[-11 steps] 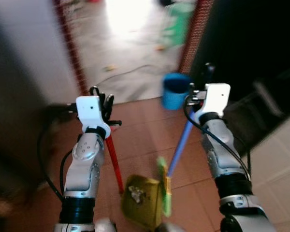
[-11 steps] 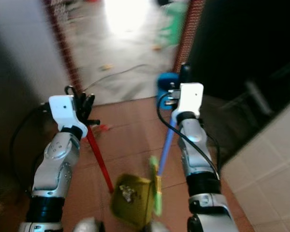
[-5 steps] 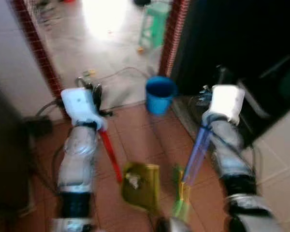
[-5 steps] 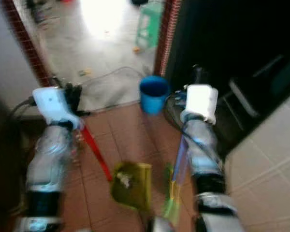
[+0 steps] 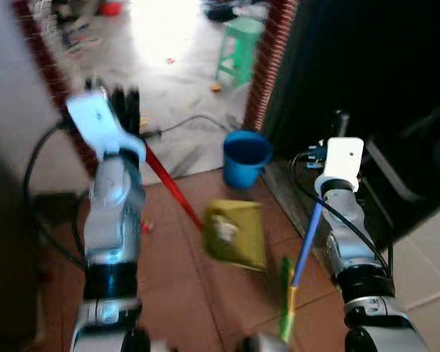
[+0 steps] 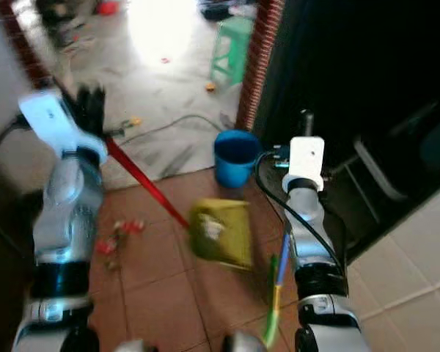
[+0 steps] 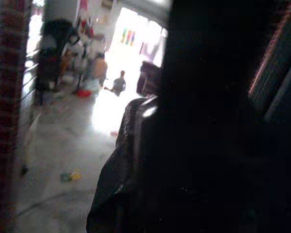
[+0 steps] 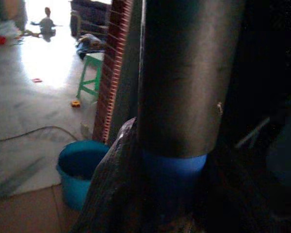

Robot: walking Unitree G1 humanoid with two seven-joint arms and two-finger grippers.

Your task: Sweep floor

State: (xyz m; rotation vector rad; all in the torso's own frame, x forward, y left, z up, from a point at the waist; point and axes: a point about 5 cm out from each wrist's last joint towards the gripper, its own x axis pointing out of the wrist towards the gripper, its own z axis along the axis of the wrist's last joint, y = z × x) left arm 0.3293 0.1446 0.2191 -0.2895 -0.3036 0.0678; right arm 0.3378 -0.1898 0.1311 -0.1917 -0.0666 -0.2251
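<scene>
Broom (image 5: 302, 253): blue shaft with a green-yellow lower end, running from the right pincer (image 5: 340, 121) at centre right down to the bottom edge of the frame; bristles in view. Right pincer is clenched on the shaft; the right wrist view shows a dark cylindrical grip above a blue section.

Dustpan (image 5: 235, 232): olive-yellow scoop, frame centre, raised over the terracotta tile floor (image 5: 183, 293), pale debris inside. Its red handle (image 5: 172, 187) slants up to the left pincer (image 5: 121, 103) at upper left, which grasps it; motion blur softens that arm.

Blue bucket (image 5: 246, 158): round, plastic-looking, at the doorway threshold above the dustpan. Left wrist view mostly dark, fingers indistinct.
</scene>
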